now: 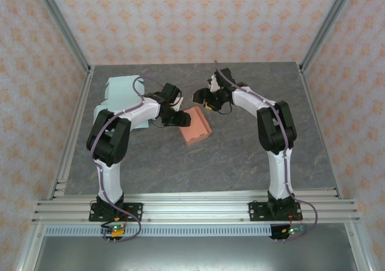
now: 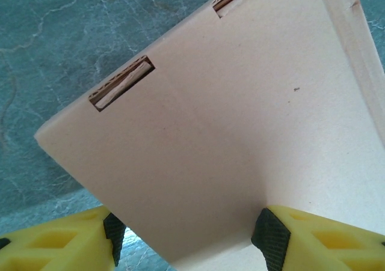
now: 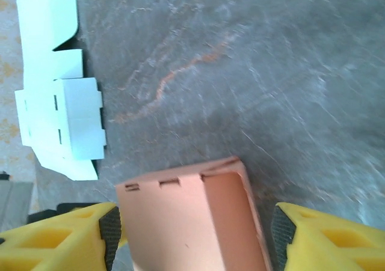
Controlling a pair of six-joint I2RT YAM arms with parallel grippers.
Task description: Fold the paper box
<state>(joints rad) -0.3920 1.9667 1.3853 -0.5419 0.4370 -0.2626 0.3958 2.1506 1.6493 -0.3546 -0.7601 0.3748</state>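
The salmon paper box (image 1: 196, 127) sits mid-table, partly folded, tilted, with its open side up. My left gripper (image 1: 179, 118) is open over its left end. In the left wrist view the box's slotted panel (image 2: 228, 115) spans the frame and its corner sits between the black pads (image 2: 269, 235), the gripper (image 2: 191, 238) part open. My right gripper (image 1: 204, 100) hovers at the box's far end. In the right wrist view it (image 3: 194, 238) stands open astride the box (image 3: 192, 223), with small gaps at both pads.
A flat light-blue box blank (image 1: 122, 94) lies at the back left of the table, also seen as the blank (image 3: 57, 121) in the right wrist view. Grey marbled tabletop (image 1: 240, 163) stretches free in front and to the right. Patterned walls surround the table.
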